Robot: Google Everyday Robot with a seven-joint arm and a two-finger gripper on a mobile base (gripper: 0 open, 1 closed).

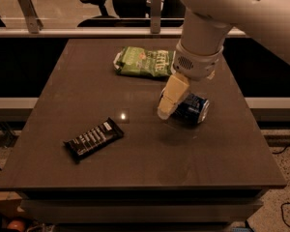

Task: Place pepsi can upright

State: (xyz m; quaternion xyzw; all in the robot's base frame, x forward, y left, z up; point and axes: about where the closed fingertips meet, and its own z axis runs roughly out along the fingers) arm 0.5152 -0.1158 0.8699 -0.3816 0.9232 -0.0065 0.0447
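Item 1, pepsi can point(193, 109): lies on its side on the right half of the table point(135, 153), not upright. Its long axis runs roughly left to right, skewed slightly so that the right end sits a little nearer to me. The silver rim at that end faces the table's right edge. The left end is hidden behind the gripper.

Item 2, gripper point(170, 100): hangs from the white arm, low over the table. Its pale lower end reaches down at the can's left end and overlaps it from my view. I cannot tell whether the hand is open or closed, nor whether it has hold of the can.

Item 3, green snack bag point(144, 62): flat, behind and left of the can, apart from it and near the far edge.

Item 4, black wrapped bar point(93, 139): lies diagonally front left, well apart from the can.

Room: bare tabletop in front of the can down to the near edge, and between can and bar. The right edge is the closest edge to the can, with a strip of bare surface between.
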